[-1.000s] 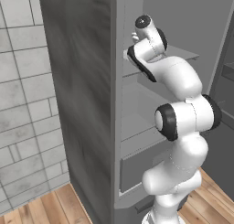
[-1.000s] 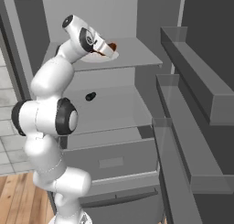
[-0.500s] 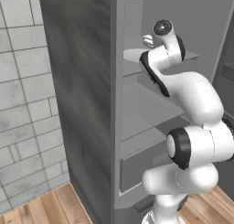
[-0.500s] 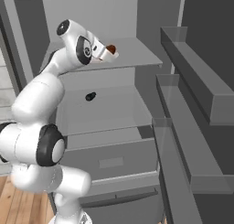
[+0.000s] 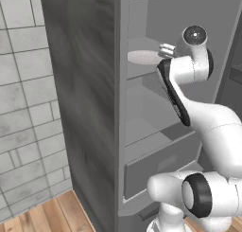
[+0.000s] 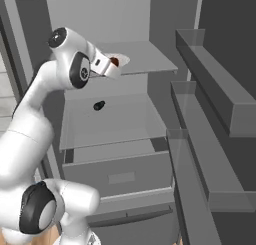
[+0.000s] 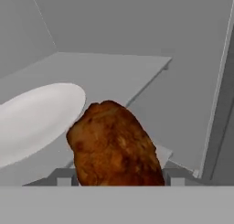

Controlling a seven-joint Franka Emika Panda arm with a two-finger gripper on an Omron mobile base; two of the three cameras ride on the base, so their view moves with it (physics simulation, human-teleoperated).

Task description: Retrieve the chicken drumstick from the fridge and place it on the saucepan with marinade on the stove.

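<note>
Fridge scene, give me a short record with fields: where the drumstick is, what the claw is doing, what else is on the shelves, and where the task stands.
fridge: door open, grey shelves, lower drawer
chicken drumstick: brown, close in front of the hand camera, between the finger tips; lifted or resting, cannot tell
claw: at the upper shelf, closed on the drumstick
white plate: on the upper shelf, beside the drumstick
small dark object: lies on the middle shelf
task stage: drumstick gripped, not yet out of the fridge
</note>
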